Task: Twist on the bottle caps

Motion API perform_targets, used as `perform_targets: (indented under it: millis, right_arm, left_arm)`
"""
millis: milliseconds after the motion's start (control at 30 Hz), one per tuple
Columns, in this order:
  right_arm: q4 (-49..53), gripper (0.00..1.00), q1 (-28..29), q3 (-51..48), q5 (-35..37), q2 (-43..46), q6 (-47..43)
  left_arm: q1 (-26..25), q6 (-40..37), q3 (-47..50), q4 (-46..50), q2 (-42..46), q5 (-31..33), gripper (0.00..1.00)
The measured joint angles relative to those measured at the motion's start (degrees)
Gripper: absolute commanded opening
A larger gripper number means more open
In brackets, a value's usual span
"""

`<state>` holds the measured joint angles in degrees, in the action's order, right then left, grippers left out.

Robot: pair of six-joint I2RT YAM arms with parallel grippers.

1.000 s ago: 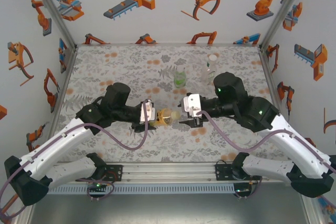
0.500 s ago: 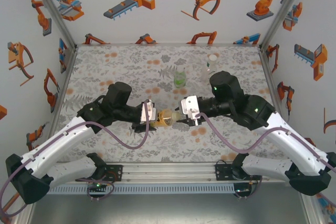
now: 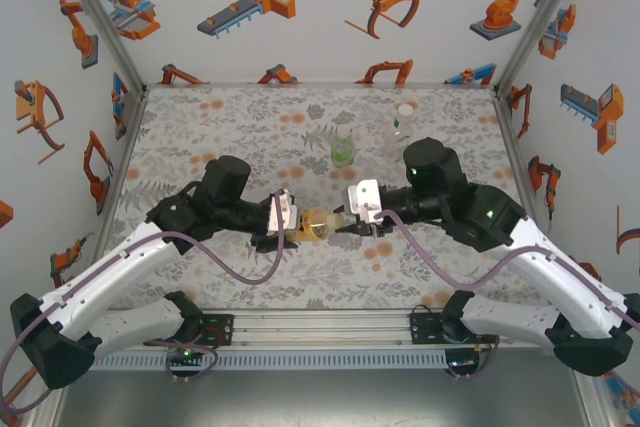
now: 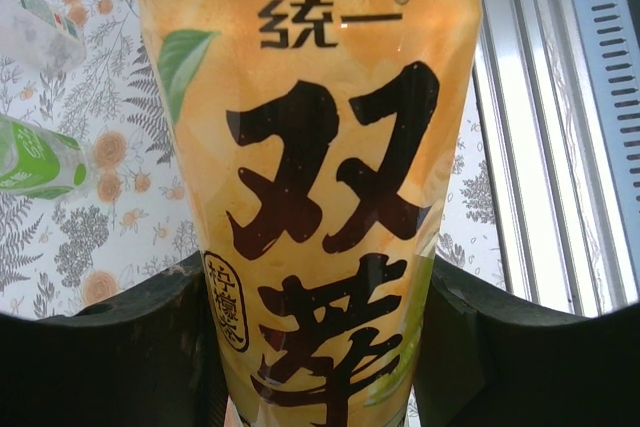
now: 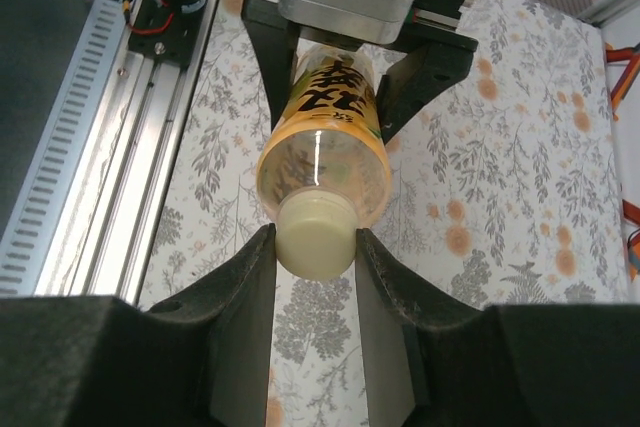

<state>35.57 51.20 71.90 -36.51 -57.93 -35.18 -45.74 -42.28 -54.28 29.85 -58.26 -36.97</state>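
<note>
L gripper [image 5: 340,82] clamped on amber bottle [image 5: 322,147] around its labelled body, bottle held horiz. above the mat [image 3: 220,127], approx. mid-table, mouth pointing toward R arm. R gripper [image 5: 315,257] closed on pale cap [image 5: 314,235], one finger each side; cap sits on bottle mouth, how far threaded: cannot tell. Green bottle [image 3: 343,151] and clear bottle [image 3: 402,125] upright farther back, right of centre, apart from both arms.
</note>
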Motion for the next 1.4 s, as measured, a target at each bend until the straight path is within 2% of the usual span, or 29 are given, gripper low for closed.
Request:
perform_targets:
  millis: [67, 233, 467, 900, 1167, 1400]
  right_arm:
    - [-2.64, 0.12, 0.00, -1.99, 0.72, 1.01, 3.78]
    - [-10.73, 0.00, -0.02, -7.72, 3.26, 3.54, 16.02]
    - [-20.26, 0.00, -0.11, -12.55, 11.54, 4.22, 39.47]
    - [-18.67, 0.00, -0.13, -9.57, 26.86, -0.44, 75.82]
    - [-17.77, 0.00, -0.22, -9.22, 31.56, -0.83, 88.50]
    - [-18.51, 0.00, -0.22, -9.22, 32.50, -0.46, 89.66]
  left_arm:
    - [0.02, 0.00, 0.00, 0.26, 0.04, 0.50, 0.00]
    - [0.02, 0.04, 0.02, 1.27, 0.24, 2.40, 0.00]
    - [0.37, 0.96, 0.07, 1.42, 0.87, 7.08, 0.00]
    - [0.42, 2.54, 1.22, -1.03, 1.90, 13.68, 0.00]
    - [0.39, 2.64, 1.40, -2.29, 2.08, 14.49, 0.00]
    - [0.33, 2.64, 1.42, -3.39, 2.19, 14.19, 0.00]
